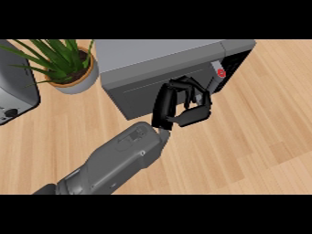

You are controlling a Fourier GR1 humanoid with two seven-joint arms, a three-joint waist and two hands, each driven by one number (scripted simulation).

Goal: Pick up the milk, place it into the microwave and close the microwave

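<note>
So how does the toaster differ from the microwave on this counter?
The toaster is pale and light-coloured, while the microwave is dark grey. The toaster sits at the view's left edge, partly cut off; the microwave sits at centre and looks larger. The left hand is at the microwave's front; nothing touches the toaster. Both stand on the wooden counter, with the potted plant between them.

Grey microwave (pixel 159 61) on counter, door closed; milk not visible.
</note>
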